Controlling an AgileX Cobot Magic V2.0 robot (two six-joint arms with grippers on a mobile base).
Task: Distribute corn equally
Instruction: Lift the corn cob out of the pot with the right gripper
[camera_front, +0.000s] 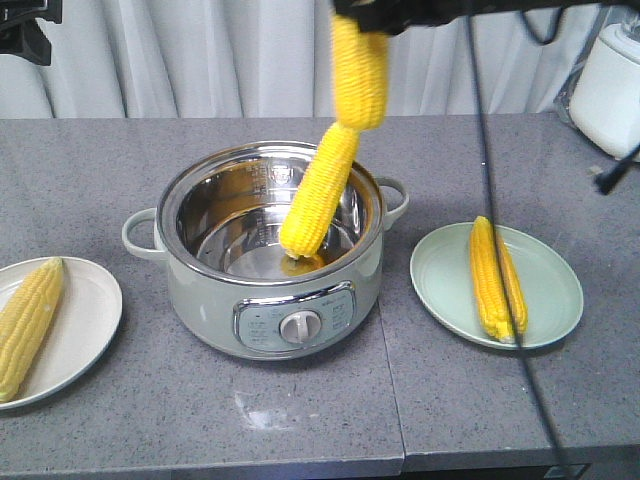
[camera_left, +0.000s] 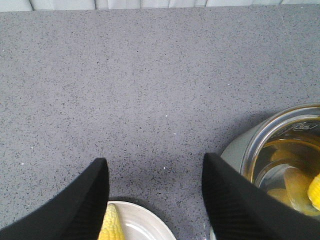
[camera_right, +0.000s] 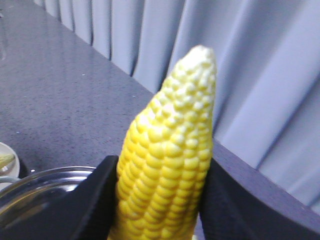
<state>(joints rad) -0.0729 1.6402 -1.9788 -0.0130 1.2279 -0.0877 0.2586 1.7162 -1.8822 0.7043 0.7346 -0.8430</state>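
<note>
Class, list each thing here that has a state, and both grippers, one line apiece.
Pale green steel-lined pot: upright, uncovered.
Held yellow corn cob: in the air above the pot, clamped.
Right gripper: shut on that cob.
Left gripper: open, empty.
Leaning yellow corn cob: slanted inside the pot.
Cream-plate corn cob: lying flat on the cream round plate.
Green-plate corn cob: lying flat on the pale green round plate.
</note>
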